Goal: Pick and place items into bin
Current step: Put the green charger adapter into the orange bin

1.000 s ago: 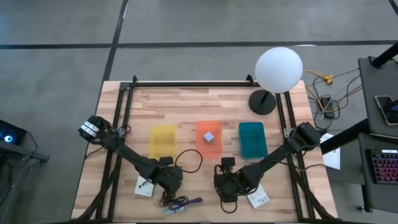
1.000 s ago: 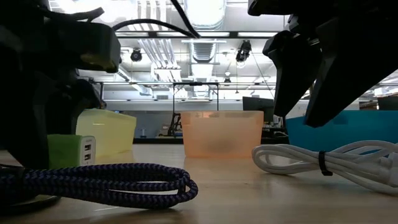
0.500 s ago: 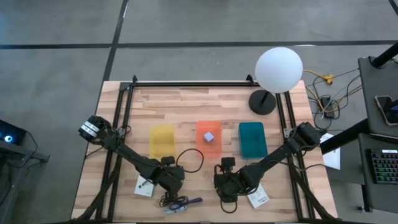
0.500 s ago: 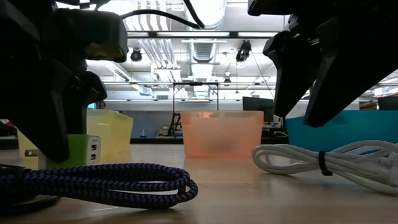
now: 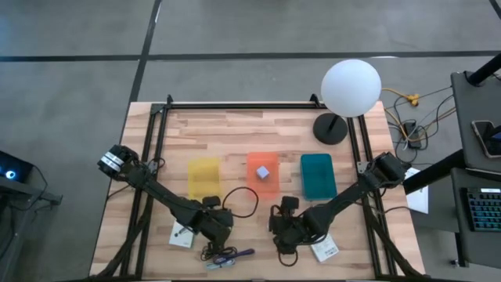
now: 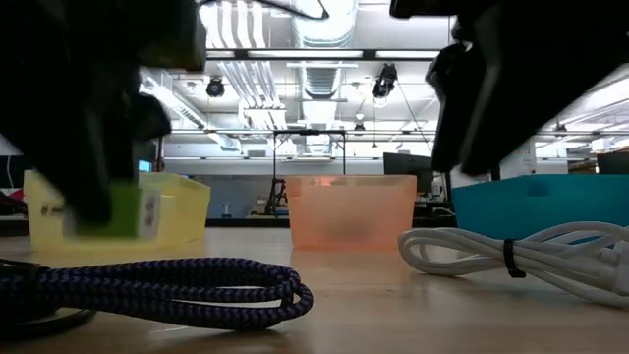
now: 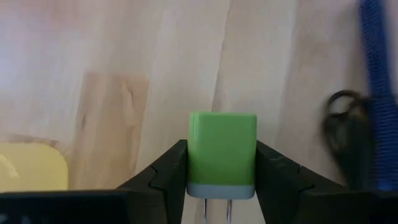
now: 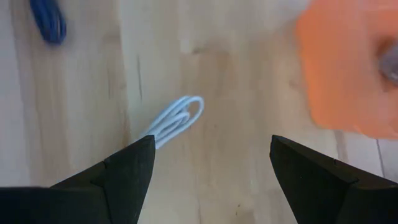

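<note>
My left gripper (image 7: pixel 222 163) is shut on the tiny green cube (image 7: pixel 222 146), a plug-like block with a pale base, near the table's front left (image 5: pixel 217 227). In the low view the cube (image 6: pixel 113 211) hangs clear of the wood. The dark coiled cable (image 6: pixel 167 285) lies flat on the table below it (image 5: pixel 227 254). My right gripper (image 8: pixel 211 180) is open and empty above the whitish cable (image 8: pixel 175 121), which lies on the table (image 6: pixel 521 251). The lavender cube (image 5: pixel 264 172) sits in the orange bin (image 5: pixel 263 184). Two white packets (image 5: pixel 182 235) (image 5: pixel 325 251) lie flat near the front edge. My left gripper pinches the green cube between its two fingers (image 7: pixel 171 171), one on each opposite side face (image 7: pixel 194 155), close to the pale base end. The fingers come from above, pointing down. The cube is lifted clear of the table, level with the yellow bin's wall in the low view.
Three bins stand in a row at mid-table: yellow (image 5: pixel 205 178), orange, and teal (image 5: pixel 318 175). A round white lamp (image 5: pixel 350 86) stands at the far right corner. Black frame rails run along both sides of the table. Bare wood lies beyond the bins.
My left gripper has risen with the green cube: a second ago the cube stood on the table beside the dark cable, now it hangs clear above it. My right gripper has also moved up a little, staying open over the whitish cable.
</note>
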